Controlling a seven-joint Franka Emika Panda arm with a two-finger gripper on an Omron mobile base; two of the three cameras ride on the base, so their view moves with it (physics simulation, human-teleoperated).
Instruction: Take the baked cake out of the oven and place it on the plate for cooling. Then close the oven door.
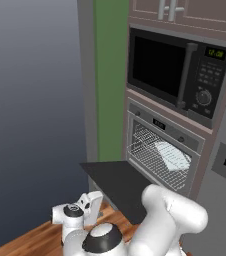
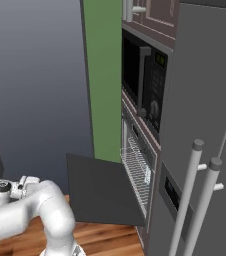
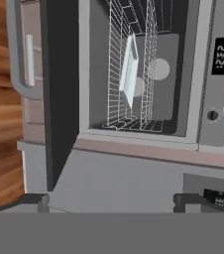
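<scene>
The oven door (image 1: 116, 184) lies folded down flat and the oven (image 1: 161, 152) stands open. A pale tray (image 1: 173, 156) rests on its wire rack (image 1: 152, 155). The cake cannot be made out. The tool (image 3: 111, 201) is released, apart from the oven, facing it.
</scene>
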